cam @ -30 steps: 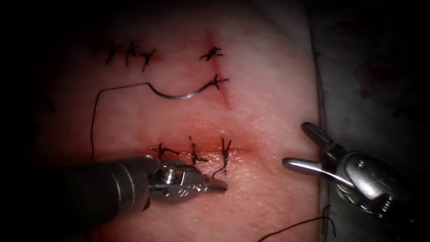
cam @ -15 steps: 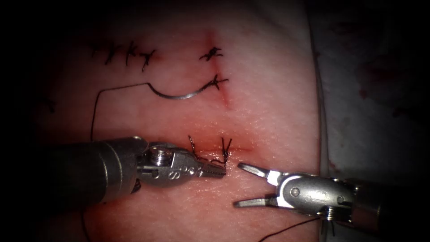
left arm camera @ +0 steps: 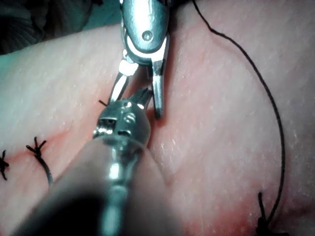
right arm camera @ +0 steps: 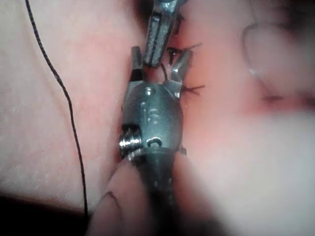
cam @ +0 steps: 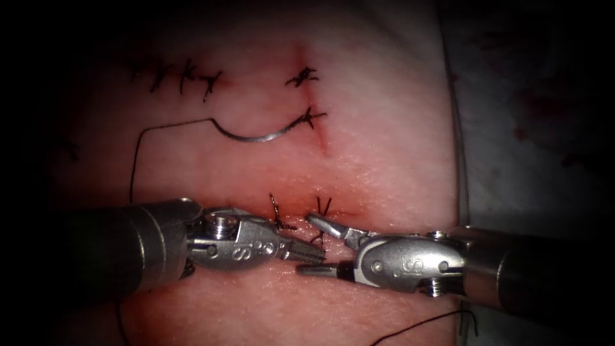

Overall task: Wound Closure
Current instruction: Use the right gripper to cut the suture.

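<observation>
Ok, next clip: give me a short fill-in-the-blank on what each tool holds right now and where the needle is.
1. The left tool has its jaws shut on a short end of ____ at the rightmost stitch of the cut.
2. The right tool has its jaws ____, one on each side of the left tool's tip, and holds nothing.
3. The needle lies on the tissue, held by ____ tool.

Missing words: thread; open; neither

Tissue [cam: 384,128] on grey bench surface [cam: 525,128]
</observation>
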{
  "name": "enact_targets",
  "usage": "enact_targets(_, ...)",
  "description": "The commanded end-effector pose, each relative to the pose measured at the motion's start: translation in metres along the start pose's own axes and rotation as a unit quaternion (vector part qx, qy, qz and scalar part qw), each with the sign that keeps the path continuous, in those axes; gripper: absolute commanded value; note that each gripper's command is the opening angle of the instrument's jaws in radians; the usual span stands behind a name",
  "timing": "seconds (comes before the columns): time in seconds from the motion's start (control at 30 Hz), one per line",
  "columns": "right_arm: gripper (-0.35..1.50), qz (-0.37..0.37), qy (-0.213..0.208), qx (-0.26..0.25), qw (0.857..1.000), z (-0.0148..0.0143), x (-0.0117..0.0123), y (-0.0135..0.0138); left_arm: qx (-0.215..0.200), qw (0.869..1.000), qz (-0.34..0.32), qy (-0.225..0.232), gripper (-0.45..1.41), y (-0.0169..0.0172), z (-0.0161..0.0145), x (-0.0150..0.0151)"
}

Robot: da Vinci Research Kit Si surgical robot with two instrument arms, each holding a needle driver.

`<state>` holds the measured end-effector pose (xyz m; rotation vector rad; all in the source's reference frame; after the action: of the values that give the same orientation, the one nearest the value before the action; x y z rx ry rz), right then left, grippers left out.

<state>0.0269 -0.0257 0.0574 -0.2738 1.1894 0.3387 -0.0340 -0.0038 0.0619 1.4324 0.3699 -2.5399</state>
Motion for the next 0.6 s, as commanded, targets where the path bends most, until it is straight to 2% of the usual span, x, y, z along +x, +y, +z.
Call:
enact_targets(0.03, 1.38, -0.001, 0.001, -0.003, 1.000, 0.0017, -0.0005, -0.0003, -0.004, 1.000, -0.002, 0.007, -0.45, -0.0004, 0.0007, -0.0001)
enact_targets(0.33, 1.37, -0.033, -0.002, -0.012, 0.999, 0.0039, -0.0013, -0.0010, -0.013, 0.999, -0.015, 0.033, -0.45, -0.0006, 0.0003, 0.0004)
enact_targets(0.6, 1.31, -0.036, 0.007, -0.013, 0.999, 0.0044, -0.0016, -0.0015, -0.015, 0.999, -0.017, 0.043, -0.45, -0.0007, 0.0001, 0.0007)
